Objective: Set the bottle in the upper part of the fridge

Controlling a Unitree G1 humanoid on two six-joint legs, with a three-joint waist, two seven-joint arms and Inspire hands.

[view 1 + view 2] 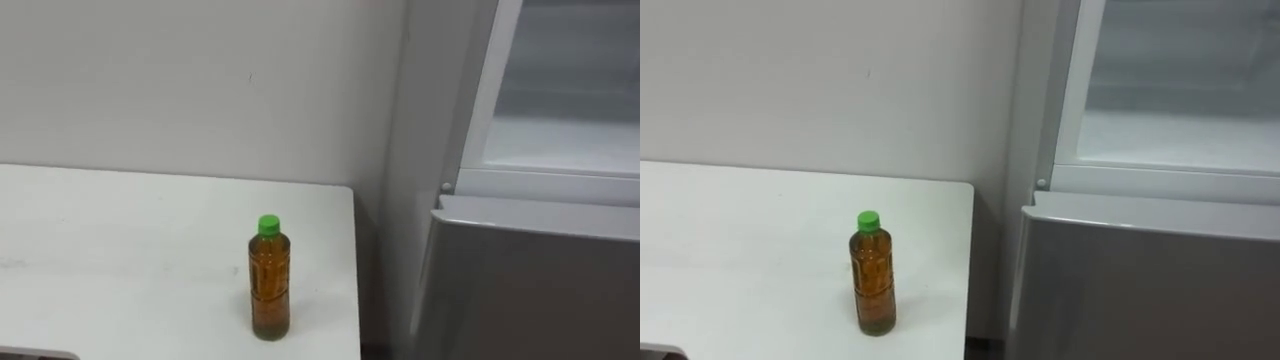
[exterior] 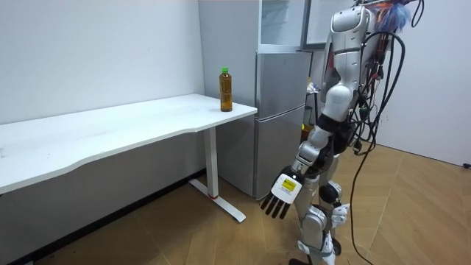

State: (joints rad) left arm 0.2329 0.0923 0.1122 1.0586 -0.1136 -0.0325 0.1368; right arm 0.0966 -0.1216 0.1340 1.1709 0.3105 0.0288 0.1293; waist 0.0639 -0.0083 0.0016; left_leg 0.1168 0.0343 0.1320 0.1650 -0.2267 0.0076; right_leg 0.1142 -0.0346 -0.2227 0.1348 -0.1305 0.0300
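Note:
An amber bottle (image 1: 270,280) with a green cap stands upright on the white table (image 1: 120,260), close to the table's right end and front edge. To its right is the grey fridge; its upper compartment (image 1: 565,110) stands open with a pale, bare inside, and the lower door (image 1: 540,280) is closed. In the room view the bottle (image 2: 226,90) is at the table end next to the fridge (image 2: 283,110). I stand in front of the fridge, a step back from the table. My left hand (image 2: 282,193) hangs low beside my leg with its fingers straight, far from the bottle.
A plain wall runs behind the table and fridge. The table (image 2: 132,121) stretches far to the left with a white leg frame (image 2: 213,177) under its right end. Wooden floor lies between me and the table.

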